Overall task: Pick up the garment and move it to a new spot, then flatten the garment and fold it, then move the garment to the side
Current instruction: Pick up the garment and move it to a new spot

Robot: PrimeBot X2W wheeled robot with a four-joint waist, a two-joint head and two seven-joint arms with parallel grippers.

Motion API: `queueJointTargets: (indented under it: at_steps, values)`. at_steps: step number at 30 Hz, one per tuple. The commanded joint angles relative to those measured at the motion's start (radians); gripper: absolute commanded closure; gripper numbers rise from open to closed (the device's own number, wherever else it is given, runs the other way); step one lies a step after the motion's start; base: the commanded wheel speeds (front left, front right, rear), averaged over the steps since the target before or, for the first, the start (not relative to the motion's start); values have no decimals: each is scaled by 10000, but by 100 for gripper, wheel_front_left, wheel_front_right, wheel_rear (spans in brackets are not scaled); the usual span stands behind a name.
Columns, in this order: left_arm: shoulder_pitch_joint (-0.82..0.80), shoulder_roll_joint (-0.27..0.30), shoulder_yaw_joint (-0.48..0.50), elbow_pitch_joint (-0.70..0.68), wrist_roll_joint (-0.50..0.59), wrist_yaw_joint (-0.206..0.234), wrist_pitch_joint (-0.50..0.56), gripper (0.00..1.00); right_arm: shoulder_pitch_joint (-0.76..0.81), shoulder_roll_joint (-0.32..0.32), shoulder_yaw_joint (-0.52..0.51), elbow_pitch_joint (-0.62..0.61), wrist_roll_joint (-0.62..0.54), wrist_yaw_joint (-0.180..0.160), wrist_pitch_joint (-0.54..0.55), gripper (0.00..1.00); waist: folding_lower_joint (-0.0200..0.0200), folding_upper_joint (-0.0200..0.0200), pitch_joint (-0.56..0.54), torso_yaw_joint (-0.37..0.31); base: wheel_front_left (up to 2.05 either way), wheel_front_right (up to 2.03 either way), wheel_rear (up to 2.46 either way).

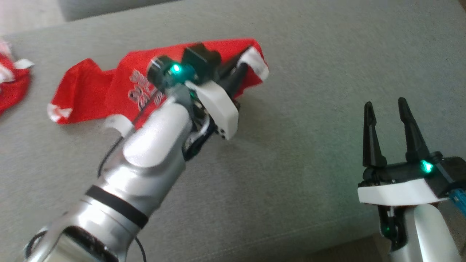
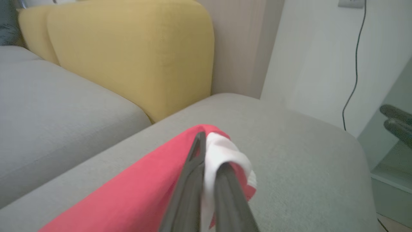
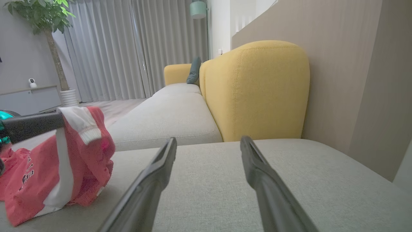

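The garment (image 1: 109, 87) lies stretched across the far left part of the grey seat cushion (image 1: 309, 72). Its long axis runs left to right, roughly along the cushion's back edge. The left end lies flat and crumpled on the fabric. The right end is raised off the cushion and points toward the cushion's right side.

That raised end is in the left gripper (image 2: 212, 151), whose two dark fingers are pressed together on a white cuff. In the right wrist view the cloth hangs from them in loose folds, and a white band runs down through the red.

The garment is a soft, matte red cloth with white trim. The cuff looks ribbed, and white block lettering is printed across the middle, too blurred to read.

The right gripper (image 1: 385, 102) hovers over the cushion near its front right corner, well apart from the garment. Its long tapered black fingers are spread wide with nothing between them.

The cushion is a broad slab with rounded edges, covered in a finely woven grey fabric. Behind it stands a plump mustard-yellow backrest (image 3: 254, 90) with a stitched seam — a similar tight weave, but rounder in shape.

Another heap of red and white cloth (image 1: 11, 83) sits at the cushion's far left edge, apart from the garment.
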Motion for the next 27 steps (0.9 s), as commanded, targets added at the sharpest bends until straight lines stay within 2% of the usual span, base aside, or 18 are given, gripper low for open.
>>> queueJointTargets:
  at_steps: [1, 9, 10, 13, 22, 27]
  values:
    - [-307, 72, 116, -90, -111, 16, -150, 100, -307, -49, 297, -374, 102, 75, -57, 0, 1, -1, 418, -468, 0, 0, 0]
    - [-11, -140, -1058, 891, -579, 23, -437, 100, -427, -49, 483, -355, 380, 75, -57, 0, 1, -1, 973, -1153, 0, 0, 0]
    - [40, -141, -1189, 930, -674, 60, -461, 93, -437, -49, 487, -345, 395, 75, -57, 0, 1, -1, 990, -1178, 0, 0, 0]
    - [152, -143, -1527, 1069, -884, 267, -533, 0, -452, -49, 457, -299, 417, 75, -57, 0, 1, -1, 990, -1146, 0, 0, 0]
    - [221, -145, -2107, 1022, -958, 757, -674, 0, -452, -49, 301, -193, 272, 75, -57, 0, 1, -1, 496, -328, 0, 0, 0]
    - [742, -129, -1461, 135, -690, 1149, -684, 0, -343, -49, 101, -100, 140, 75, -57, 0, 1, -1, -36, 322, 0, 0, 0]
